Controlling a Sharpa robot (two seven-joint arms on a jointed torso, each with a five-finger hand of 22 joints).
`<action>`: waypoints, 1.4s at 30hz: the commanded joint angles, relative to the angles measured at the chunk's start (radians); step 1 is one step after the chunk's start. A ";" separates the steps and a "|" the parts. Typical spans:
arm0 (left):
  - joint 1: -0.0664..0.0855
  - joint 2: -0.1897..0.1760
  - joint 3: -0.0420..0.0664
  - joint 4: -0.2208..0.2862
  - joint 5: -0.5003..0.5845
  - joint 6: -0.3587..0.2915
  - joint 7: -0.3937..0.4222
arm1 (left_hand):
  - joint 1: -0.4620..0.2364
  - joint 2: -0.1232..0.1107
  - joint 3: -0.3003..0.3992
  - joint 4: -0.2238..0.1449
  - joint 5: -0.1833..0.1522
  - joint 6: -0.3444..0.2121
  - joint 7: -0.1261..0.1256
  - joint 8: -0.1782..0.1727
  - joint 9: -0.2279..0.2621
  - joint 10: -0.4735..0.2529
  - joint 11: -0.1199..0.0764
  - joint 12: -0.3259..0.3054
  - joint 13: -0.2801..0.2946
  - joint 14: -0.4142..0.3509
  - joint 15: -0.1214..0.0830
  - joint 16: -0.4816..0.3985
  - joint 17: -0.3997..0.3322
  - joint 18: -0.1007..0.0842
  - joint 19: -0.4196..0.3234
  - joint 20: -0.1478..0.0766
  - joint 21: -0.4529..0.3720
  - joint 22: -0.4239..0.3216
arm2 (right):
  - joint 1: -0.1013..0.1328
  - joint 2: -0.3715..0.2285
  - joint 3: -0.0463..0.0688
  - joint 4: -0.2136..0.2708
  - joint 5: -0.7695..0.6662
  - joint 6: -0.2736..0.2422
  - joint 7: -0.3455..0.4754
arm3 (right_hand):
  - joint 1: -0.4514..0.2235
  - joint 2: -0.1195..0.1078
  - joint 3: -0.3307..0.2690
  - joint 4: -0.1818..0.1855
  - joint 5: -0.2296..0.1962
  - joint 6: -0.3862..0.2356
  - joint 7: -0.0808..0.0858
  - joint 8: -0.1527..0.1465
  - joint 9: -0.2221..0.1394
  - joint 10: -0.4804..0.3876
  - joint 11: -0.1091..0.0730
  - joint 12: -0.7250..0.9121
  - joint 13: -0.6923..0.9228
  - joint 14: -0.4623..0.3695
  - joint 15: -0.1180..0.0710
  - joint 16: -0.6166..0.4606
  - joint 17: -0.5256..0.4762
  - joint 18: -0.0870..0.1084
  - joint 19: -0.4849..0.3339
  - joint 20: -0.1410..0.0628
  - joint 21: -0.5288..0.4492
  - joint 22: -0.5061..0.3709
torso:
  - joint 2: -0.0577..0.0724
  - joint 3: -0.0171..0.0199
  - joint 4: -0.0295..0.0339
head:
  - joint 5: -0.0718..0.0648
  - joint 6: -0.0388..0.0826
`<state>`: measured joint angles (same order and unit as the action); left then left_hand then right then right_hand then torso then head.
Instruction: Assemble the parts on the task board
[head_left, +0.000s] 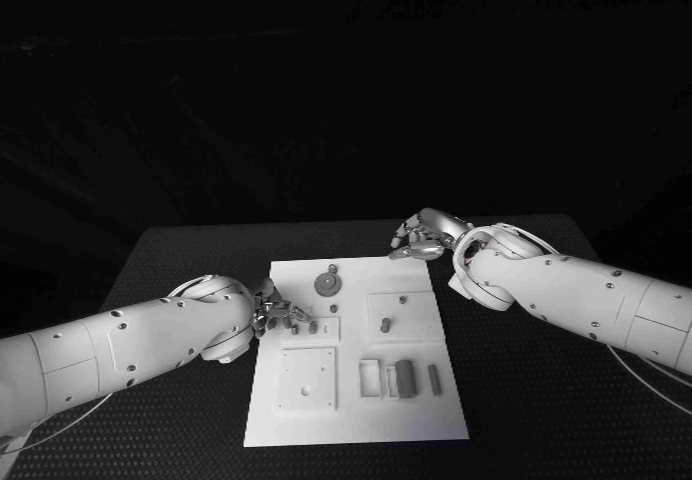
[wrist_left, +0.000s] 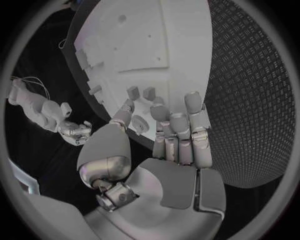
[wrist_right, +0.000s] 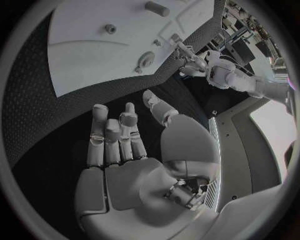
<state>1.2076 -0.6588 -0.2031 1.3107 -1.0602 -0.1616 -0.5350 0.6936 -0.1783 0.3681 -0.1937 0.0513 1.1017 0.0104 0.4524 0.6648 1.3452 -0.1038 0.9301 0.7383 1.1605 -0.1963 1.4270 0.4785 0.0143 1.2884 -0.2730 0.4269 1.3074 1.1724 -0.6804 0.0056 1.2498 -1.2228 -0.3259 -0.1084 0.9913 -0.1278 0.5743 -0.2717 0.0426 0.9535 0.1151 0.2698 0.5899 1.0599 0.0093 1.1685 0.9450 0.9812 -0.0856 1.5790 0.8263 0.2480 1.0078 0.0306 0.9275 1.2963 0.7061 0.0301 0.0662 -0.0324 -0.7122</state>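
The white task board (head_left: 356, 420) lies mid-table with small grey parts on it. My left hand (head_left: 274, 312) is at the board's left edge, beside two small upright parts (head_left: 304, 325). In the left wrist view a round disc lies on the board, seen between the thumb and fingers of the empty left hand (wrist_left: 172, 135). My right hand (head_left: 420, 240) hovers at the board's far right corner. Its fingers (wrist_right: 115, 135) are stretched out and apart with nothing in them, over the black table.
A round disc (head_left: 329, 285) and a peg (head_left: 387, 323) stand on the far half of the board. Nearer lie a square plate (head_left: 307, 378), two pale frames (head_left: 379, 378), a dark block (head_left: 407, 377) and a thin bar (head_left: 433, 376). Black table (head_left: 534, 400) surrounds the board.
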 joint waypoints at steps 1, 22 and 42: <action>-0.001 -0.006 0.001 0.006 0.017 -0.028 0.024 | -0.009 -0.001 0.001 0.006 -0.002 -0.008 -0.001 0.004 -0.001 -0.005 0.001 0.004 -0.001 -0.003 -0.006 0.006 -0.001 -0.003 -0.002 -0.006 -0.003 0.008 | 0.000 0.001 0.000 0.000 -0.002 0.004 0.009 | -0.011 -0.002 0.002 0.005 0.006 0.001 0.006 -0.006 0.002 -0.003 0.000 0.006 -0.001 -0.002 -0.007 0.002 -0.001 0.014 -0.006 -0.002 -0.002 -0.001 | 0.000 0.0002 -0.0003 | 0.000 0.000; -0.009 -0.049 0.001 0.065 0.058 0.019 0.031 | 0.120 0.058 0.053 -0.082 0.003 -0.022 0.012 -0.015 -0.025 -0.010 0.014 0.002 -0.004 -0.006 0.006 0.002 -0.006 -0.011 -0.002 0.001 -0.005 0.017 | 0.000 0.000 0.000 -0.001 -0.001 0.009 0.009 | -0.011 -0.002 0.003 0.004 0.006 0.000 0.006 -0.006 0.002 -0.004 0.000 0.007 -0.001 -0.002 -0.007 0.002 -0.001 0.014 -0.006 -0.002 -0.002 -0.001 | 0.000 0.0001 0.0005 | -0.002 -0.001; -0.011 -0.030 0.001 0.041 0.043 0.016 0.031 | 0.148 0.094 0.062 -0.090 0.002 -0.018 0.014 -0.021 -0.036 -0.010 0.016 0.004 -0.006 -0.006 0.009 0.003 -0.007 -0.014 -0.002 0.001 -0.005 0.019 | 0.000 0.000 0.000 -0.001 -0.001 0.009 0.009 | -0.011 -0.001 0.003 0.005 0.006 0.000 0.006 -0.007 0.002 -0.004 0.000 0.007 -0.002 -0.002 -0.007 0.002 -0.002 0.014 -0.006 -0.002 -0.002 -0.001 | 0.000 0.0000 0.0002 | -0.001 -0.004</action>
<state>1.1975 -0.6925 -0.2028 1.3525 -1.0133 -0.1543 -0.5159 0.8375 -0.0861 0.4260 -0.2823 0.0513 1.0827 0.0185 0.4365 0.6296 1.3362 -0.0948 0.9301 0.7338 1.1507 -0.1929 1.4271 0.4735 0.0144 1.2866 -0.2712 0.4265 1.3077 1.1723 -0.6804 0.0056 1.2474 -1.2220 -0.3247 -0.1077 0.9913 -0.1278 0.5743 -0.2717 0.0426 0.9555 0.1140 0.2698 0.5904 1.0601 0.0092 1.1725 0.9443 0.9803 -0.0844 1.5790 0.8256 0.2481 1.0078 0.0306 0.9275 1.2965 0.7063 0.0303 0.0662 -0.0330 -0.7151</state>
